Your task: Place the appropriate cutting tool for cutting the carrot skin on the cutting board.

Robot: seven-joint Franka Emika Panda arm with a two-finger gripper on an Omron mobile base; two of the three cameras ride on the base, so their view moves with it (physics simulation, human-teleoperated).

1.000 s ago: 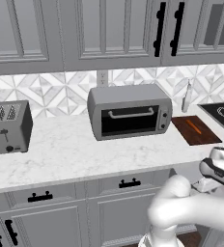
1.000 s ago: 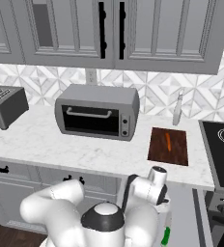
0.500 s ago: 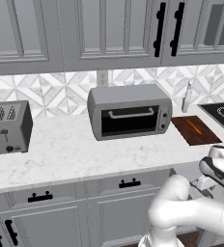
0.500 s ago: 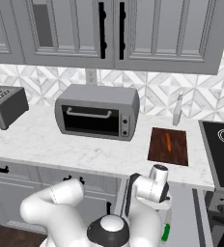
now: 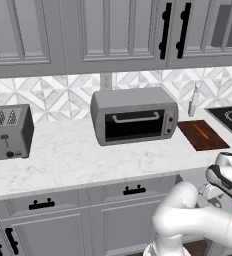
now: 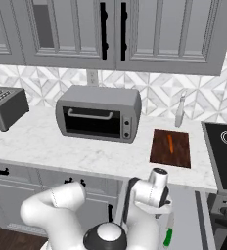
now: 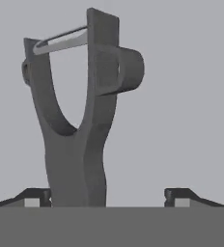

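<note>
Peeler fills the hand view close up: dark grey, forked head up top w/ a thin pale blade across the prongs, handle running down to the bottom edge. Gripper jaws stand wide apart. Handle sits right beside the left fingertip; can't tell if they touch. Clear gap from handle to the other tip, so no pinch on it. Plain grey backdrop behind.

In both base views the hand is low, in front of the counter edge, below worktop level, at the board end near the stovetop. Small green-tipped item just below the hand.

Board lies flat on the counter, between toaster oven and stovetop, apart from both. Carrot lies on the board, roughly lengthwise, toward its back half. Peeler itself too small or hidden to pick out in base views; it's at the hand, well short of the board.

Pale bottle stands upright behind the board by the backsplash. Toaster sits far left on the counter, well apart from the oven.
</note>
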